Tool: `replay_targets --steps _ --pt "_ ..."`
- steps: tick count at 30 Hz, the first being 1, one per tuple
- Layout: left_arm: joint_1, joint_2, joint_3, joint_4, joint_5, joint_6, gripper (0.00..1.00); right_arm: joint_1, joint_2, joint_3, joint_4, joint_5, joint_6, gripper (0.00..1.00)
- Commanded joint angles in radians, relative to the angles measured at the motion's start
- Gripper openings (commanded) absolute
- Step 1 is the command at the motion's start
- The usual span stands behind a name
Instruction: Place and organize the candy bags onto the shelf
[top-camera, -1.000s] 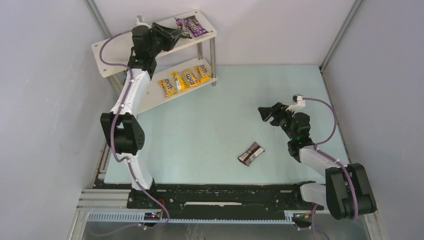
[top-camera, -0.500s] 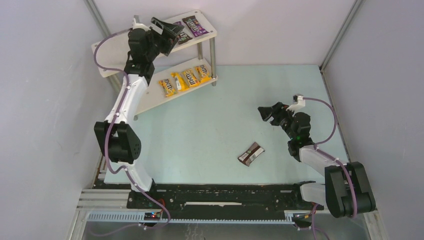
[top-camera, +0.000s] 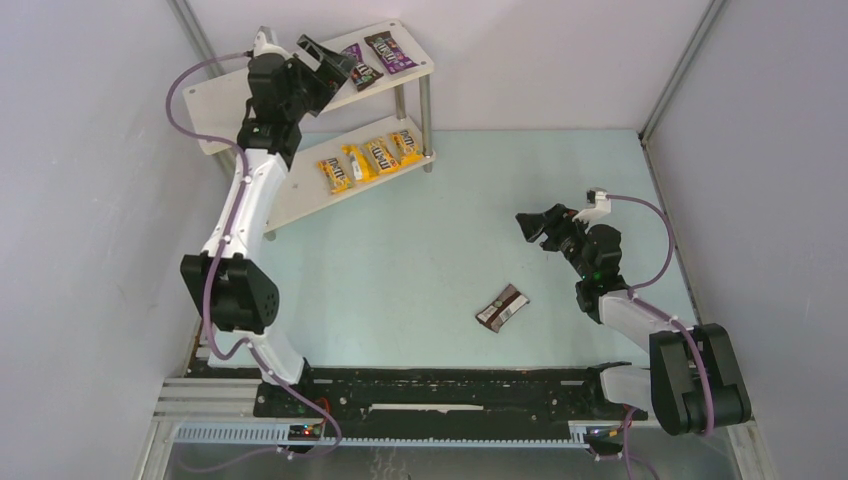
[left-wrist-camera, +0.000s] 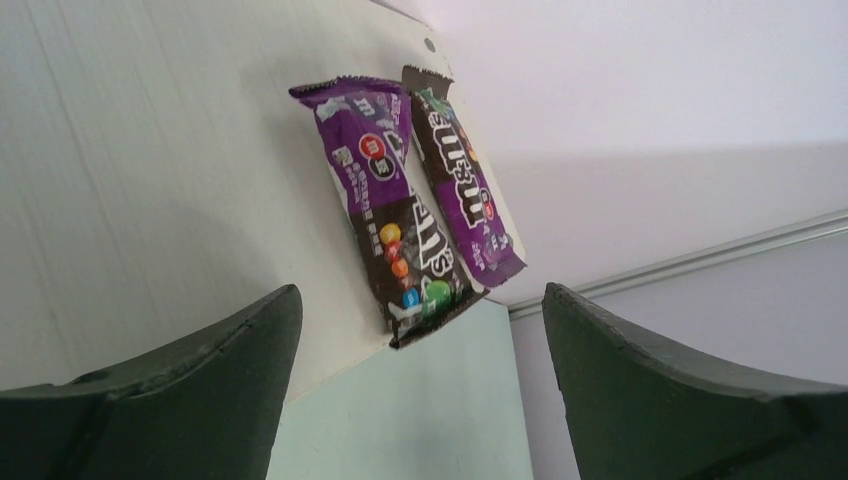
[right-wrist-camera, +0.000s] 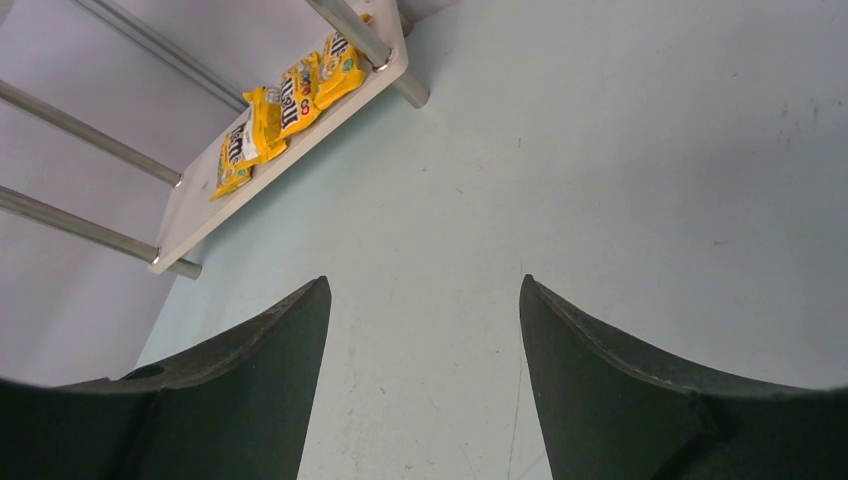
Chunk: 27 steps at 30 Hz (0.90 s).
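The shelf (top-camera: 228, 102) stands at the back left. Two purple candy bags lie side by side on its top board: one (top-camera: 390, 50) near the corner, the other (top-camera: 360, 70) just left of it. My left gripper (top-camera: 328, 60) hovers open beside that second bag, touching nothing. In the left wrist view both purple bags (left-wrist-camera: 385, 215) (left-wrist-camera: 465, 185) lie flat on the top board (left-wrist-camera: 150, 150) ahead of my open left gripper (left-wrist-camera: 420, 292). Several yellow bags (top-camera: 370, 160) line the lower board. A dark brown bag (top-camera: 502, 307) lies on the table. My right gripper (top-camera: 527, 225) hangs open and empty above the table.
The right wrist view shows the yellow bags (right-wrist-camera: 285, 100) on the lower board (right-wrist-camera: 290, 150), a silver leg (right-wrist-camera: 395, 75) at its corner, and bare pale green table below my right gripper (right-wrist-camera: 424, 282). Grey walls enclose the table on three sides.
My left gripper opened, let go of a purple bag on the top board and drew back to the left. The right arm has not moved.
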Motion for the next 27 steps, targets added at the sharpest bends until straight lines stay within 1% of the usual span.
replay_targets --steps 1,8,19,27 --pt "0.004 0.054 0.083 0.003 0.022 0.026 0.94 -0.006 0.003 0.0 0.037 -0.003 0.005 0.78" --pt "-0.006 0.115 0.123 0.032 0.053 -0.018 0.86 -0.01 0.014 0.004 0.037 -0.011 0.01 0.78" --pt "-0.015 0.169 0.128 0.098 0.058 -0.072 0.84 -0.023 0.027 0.007 0.044 -0.026 0.023 0.78" --pt "-0.019 0.211 0.184 0.112 0.075 -0.083 0.84 -0.028 0.036 0.007 0.05 -0.033 0.032 0.78"
